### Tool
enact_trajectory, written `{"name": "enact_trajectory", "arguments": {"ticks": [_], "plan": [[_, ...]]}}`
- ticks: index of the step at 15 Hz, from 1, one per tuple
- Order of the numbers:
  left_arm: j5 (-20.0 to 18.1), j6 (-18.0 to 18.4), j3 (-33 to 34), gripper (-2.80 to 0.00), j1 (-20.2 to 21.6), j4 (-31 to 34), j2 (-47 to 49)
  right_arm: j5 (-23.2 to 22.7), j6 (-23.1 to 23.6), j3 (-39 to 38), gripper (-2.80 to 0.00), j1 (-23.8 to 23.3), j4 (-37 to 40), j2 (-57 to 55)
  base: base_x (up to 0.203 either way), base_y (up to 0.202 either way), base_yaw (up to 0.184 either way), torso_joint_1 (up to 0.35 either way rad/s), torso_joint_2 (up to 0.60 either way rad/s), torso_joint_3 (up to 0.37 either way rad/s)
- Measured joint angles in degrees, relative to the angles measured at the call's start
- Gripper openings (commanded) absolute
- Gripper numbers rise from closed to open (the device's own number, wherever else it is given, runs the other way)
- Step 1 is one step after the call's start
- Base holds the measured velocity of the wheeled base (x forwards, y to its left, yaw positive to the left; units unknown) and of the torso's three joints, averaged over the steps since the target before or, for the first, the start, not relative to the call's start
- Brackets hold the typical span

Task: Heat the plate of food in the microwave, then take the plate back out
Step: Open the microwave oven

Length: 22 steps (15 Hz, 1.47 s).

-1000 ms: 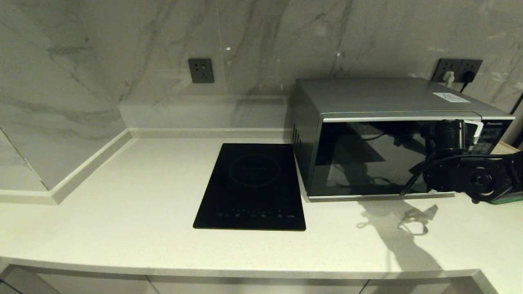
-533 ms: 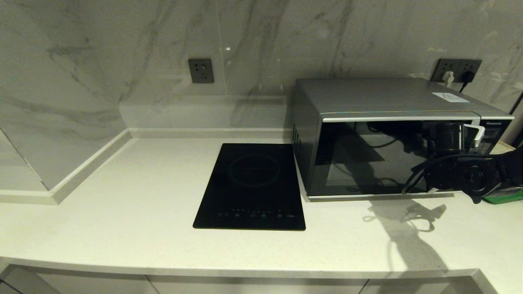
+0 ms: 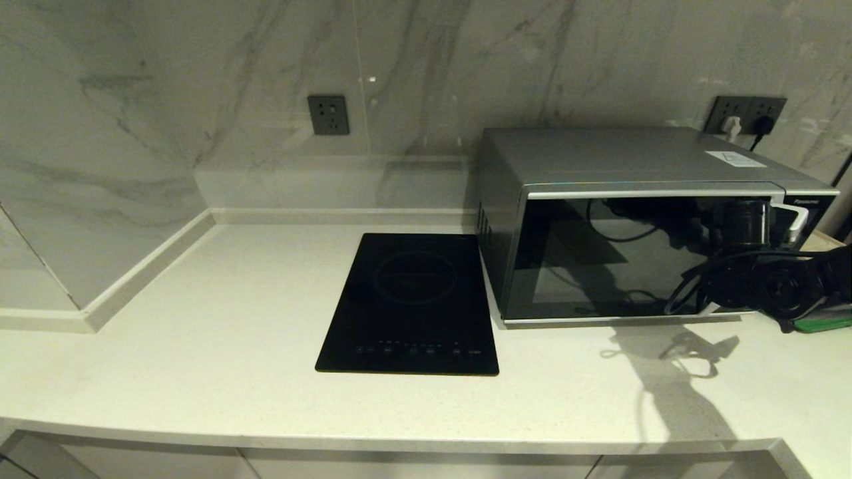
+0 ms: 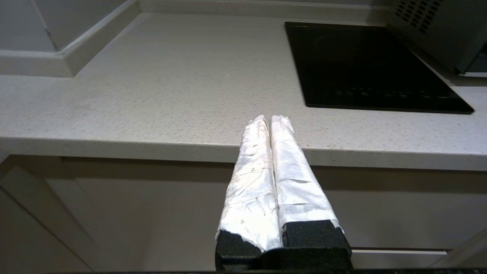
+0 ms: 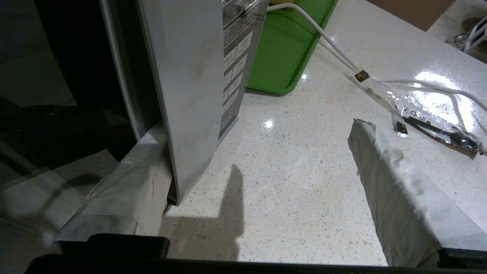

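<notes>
Right gripper (image 5: 243, 152) wide open at the microwave (image 3: 639, 226) — one finger (image 5: 129, 190) tucked behind the door handle (image 5: 186, 95), the other out over the counter (image 5: 296, 182), gripping nothing; green tray (image 5: 285, 49) beyond — left gripper (image 4: 271, 118) pressed shut, empty

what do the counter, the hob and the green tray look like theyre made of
Counter: pale speckled stone or quartz composite, polished; the right wrist view shows lamp glare on it. Hob: flat black glass or ceramic, glossy, with printed touch marks along its front edge. Green tray: probably moulded plastic, one smooth colour, with a rounded raised rim.
</notes>
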State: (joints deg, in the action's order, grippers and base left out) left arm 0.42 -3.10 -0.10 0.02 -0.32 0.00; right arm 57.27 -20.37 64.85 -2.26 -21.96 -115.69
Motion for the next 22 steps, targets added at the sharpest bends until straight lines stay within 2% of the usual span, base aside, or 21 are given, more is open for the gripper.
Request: {"name": "enact_trajectory", "arguments": {"ticks": [7,13,16,19,21,22], "plan": [[0.0,0.0,0.0,-2.8,0.1,0.0,0.0,1.1,-1.3,-1.6,0.0,-0.1,0.1,1.1,0.0,0.0,0.0,0.0,0.0,0.0],[0.0,0.0,0.0,-2.8,0.2,0.0,0.0,3.7,-4.9,-11.2,0.0,0.9,0.6,8.9,0.0,0.0,0.0,0.0,0.0,0.0],[0.0,0.0,0.0,-2.8,0.1,0.0,0.0,3.6,-5.1,-12.9,0.0,2.1,0.6,11.3,0.0,0.0,0.0,0.0,0.0,0.0],[0.0,0.0,0.0,-2.8,0.1,0.0,0.0,3.4,-5.1,-14.6,0.0,5.8,0.3,12.7,0.0,0.0,0.0,0.0,0.0,0.0],[0.0,0.0,0.0,-2.8,0.2,0.0,0.0,2.0,-4.6,-17.5,0.0,11.5,0.5,15.8,0.0,0.0,0.0,0.0,0.0,0.0],[0.0,0.0,0.0,-2.8,0.1,0.0,0.0,1.2,-4.2,-19.0,-2.8,15.1,1.1,18.2,0.0,0.0,0.0,0.0,0.0,0.0]]}}
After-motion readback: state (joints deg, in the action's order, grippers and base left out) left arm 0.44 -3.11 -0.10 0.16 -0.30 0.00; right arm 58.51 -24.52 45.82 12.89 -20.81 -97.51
